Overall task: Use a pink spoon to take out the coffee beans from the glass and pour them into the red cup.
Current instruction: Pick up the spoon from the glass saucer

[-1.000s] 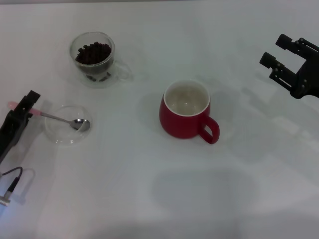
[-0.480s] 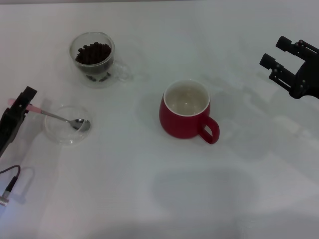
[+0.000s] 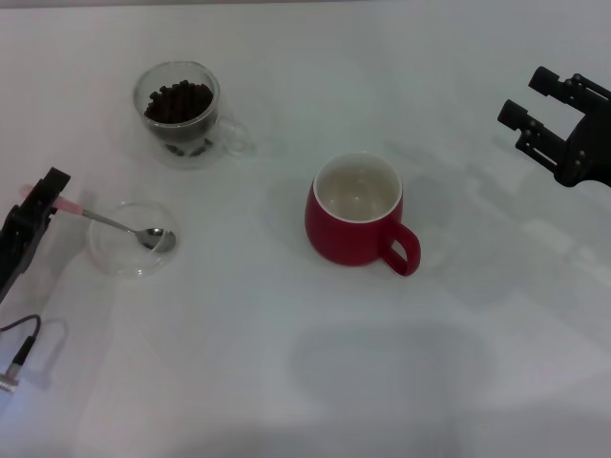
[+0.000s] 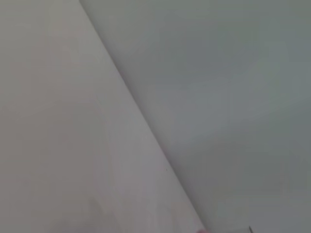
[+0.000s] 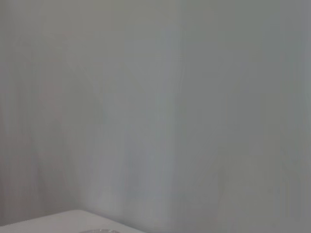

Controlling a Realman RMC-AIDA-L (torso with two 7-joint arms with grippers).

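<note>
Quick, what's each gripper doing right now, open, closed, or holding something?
Left gripper: at the pink spoon's handle end; grip cannot be told.
Right gripper: open, holding nothing, off at the right.

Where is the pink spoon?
In the head view, the pink spoon lies on the robot's left, bowl in the glass saucer, handle at the left gripper.

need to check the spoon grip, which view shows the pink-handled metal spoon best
The head view: the pink-handled metal teaspoon lies with its bowl in the clear glass saucer, handle at the left gripper. Both wrist views show nothing of it.
</note>
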